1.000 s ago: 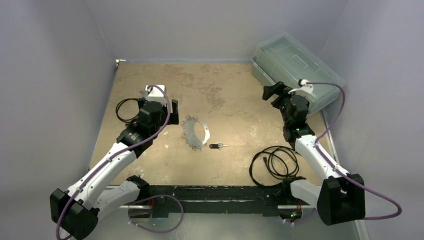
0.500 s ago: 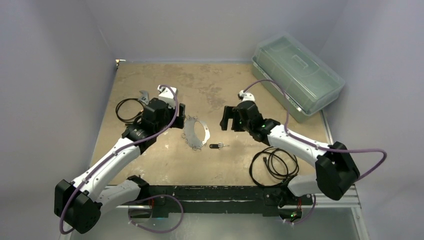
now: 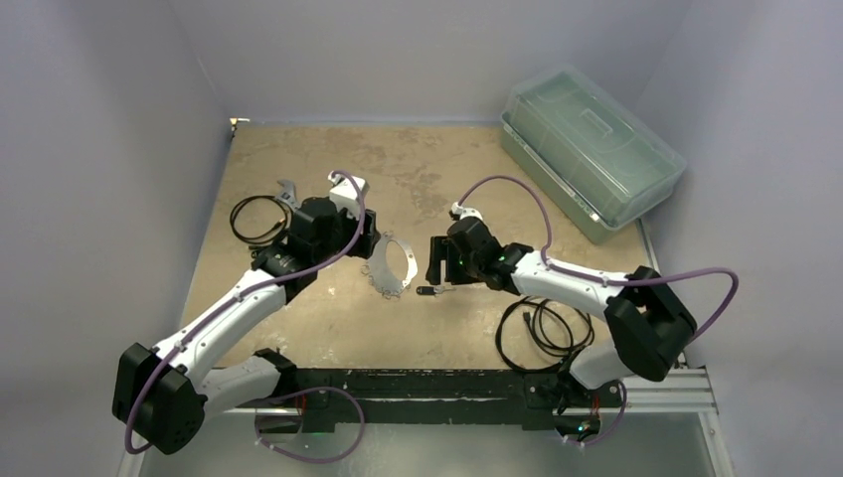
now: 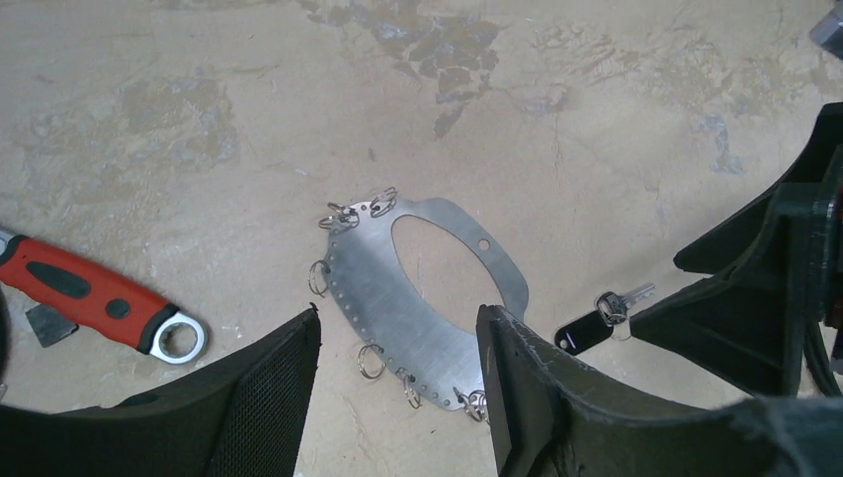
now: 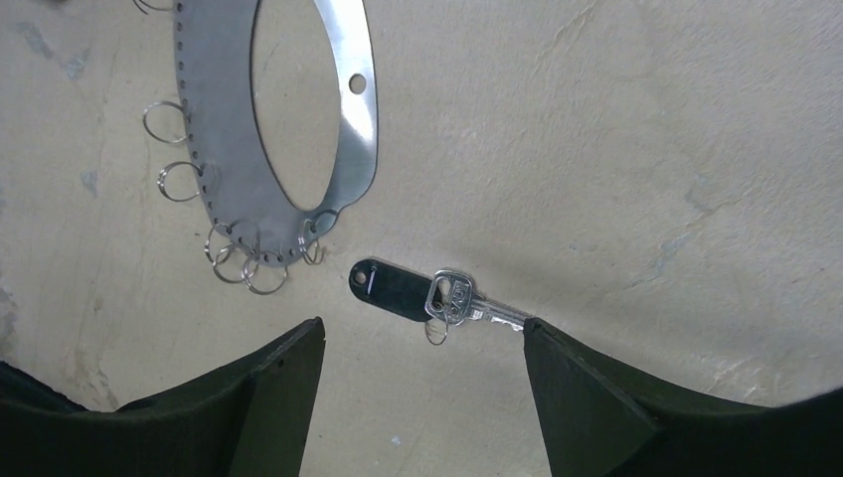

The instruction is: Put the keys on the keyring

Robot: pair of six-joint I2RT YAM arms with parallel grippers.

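Left claw (image 4: 398, 316): spread above keyring (image 4: 370, 290), nothing pinched.
Right claw (image 5: 422, 323): spread above key (image 5: 449, 295), nothing pinched.
Key: lay flat on bench (image 3: 298, 159), just beside keyring.

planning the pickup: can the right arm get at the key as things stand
Probably yes: the key lies flat and uncovered on the table, just ahead of the right gripper, fingers open, apart from the keyring.
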